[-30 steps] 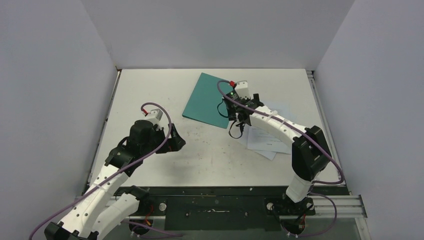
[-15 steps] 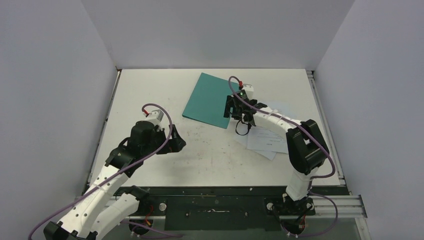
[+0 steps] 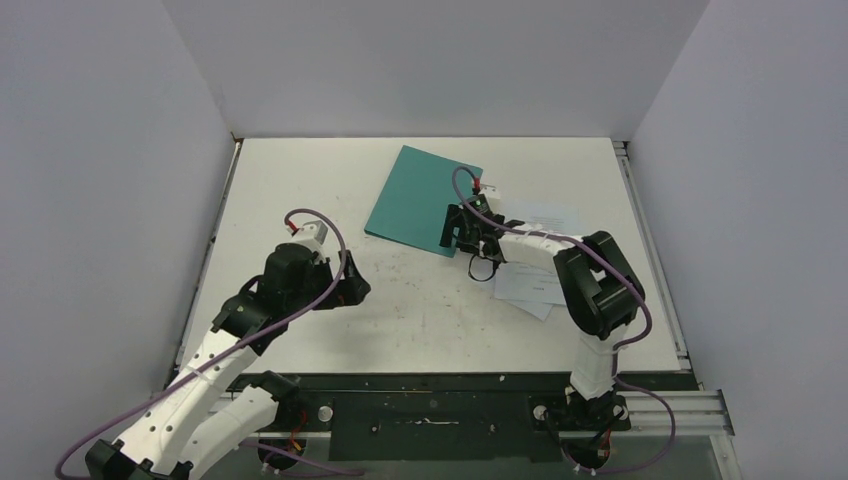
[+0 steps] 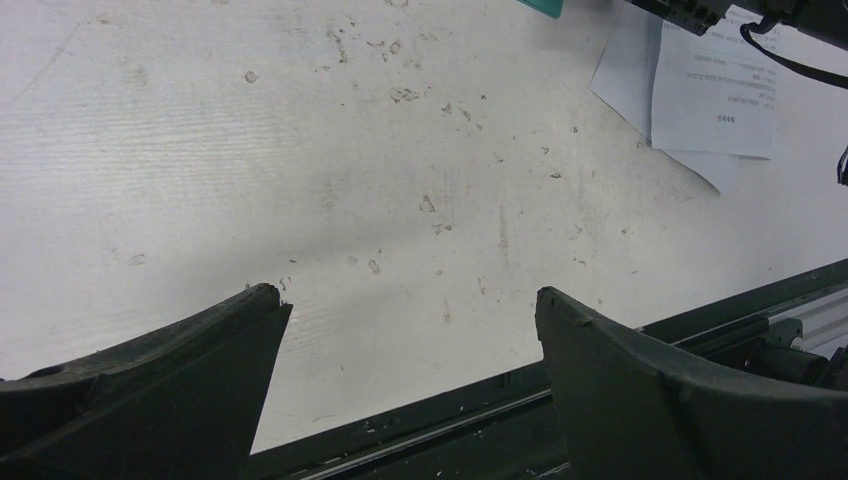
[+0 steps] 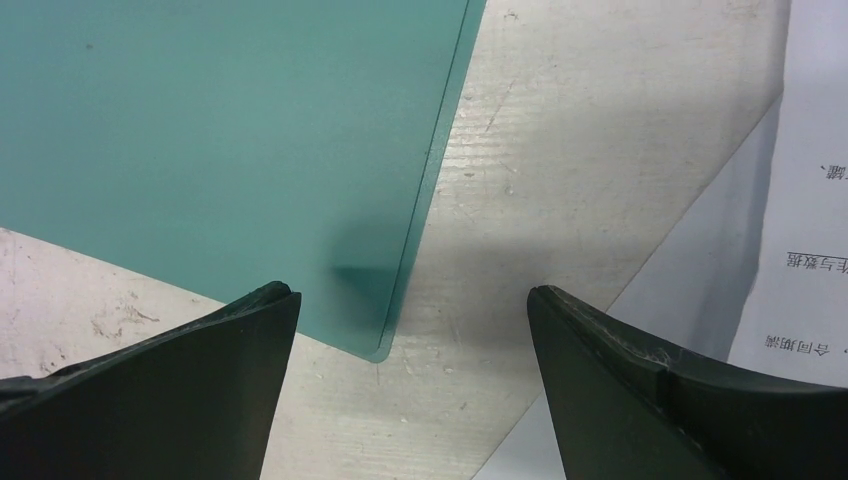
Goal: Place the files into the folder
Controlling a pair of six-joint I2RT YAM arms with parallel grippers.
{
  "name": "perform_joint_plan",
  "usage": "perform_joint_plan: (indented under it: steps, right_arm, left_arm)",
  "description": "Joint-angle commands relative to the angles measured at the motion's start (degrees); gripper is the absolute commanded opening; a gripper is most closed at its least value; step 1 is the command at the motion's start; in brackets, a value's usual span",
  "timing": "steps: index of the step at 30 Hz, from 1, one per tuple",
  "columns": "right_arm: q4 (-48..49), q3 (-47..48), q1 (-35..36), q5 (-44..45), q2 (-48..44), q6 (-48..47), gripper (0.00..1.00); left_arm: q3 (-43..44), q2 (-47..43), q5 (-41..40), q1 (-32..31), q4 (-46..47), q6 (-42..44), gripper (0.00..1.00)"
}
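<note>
The teal folder (image 3: 415,199) lies closed and flat on the table at centre back; it fills the upper left of the right wrist view (image 5: 210,140). The white files (image 3: 535,275) lie in a loose stack right of it, partly under the right arm; printed sheets show in the right wrist view (image 5: 800,190) and the left wrist view (image 4: 700,95). My right gripper (image 3: 453,232) is open and empty, low over the folder's near right corner, jaws straddling that corner (image 5: 412,300). My left gripper (image 3: 357,285) is open and empty over bare table at the left (image 4: 410,300).
The white table (image 3: 420,310) is scuffed with small marks. A black rail (image 3: 430,385) runs along its near edge, and it shows in the left wrist view (image 4: 700,320). Grey walls close in the left, back and right sides.
My right gripper has swung left and down, from above the folder's right edge to low over its near right corner. The left arm has barely moved.
</note>
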Motion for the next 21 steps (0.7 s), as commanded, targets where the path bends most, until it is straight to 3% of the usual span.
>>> perform_joint_plan:
  steps: [1, 12, 21]
  right_arm:
    - [2.6, -4.9, -0.6, 1.3, -2.8, 0.5, 0.89]
    - [2.6, -15.3, -3.8, 3.8, -12.4, -0.9, 0.89]
    - [-0.1, -12.7, -4.1, 1.3, -17.6, -3.5, 0.90]
  left_arm:
    - [0.7, 0.4, -2.1, -0.3, -0.1, -1.2, 0.96]
    - [0.1, 3.0, -4.5, 0.0, 3.2, -5.5, 0.96]
    - [4.5, 10.9, -8.0, 2.6, 7.8, -7.5, 0.96]
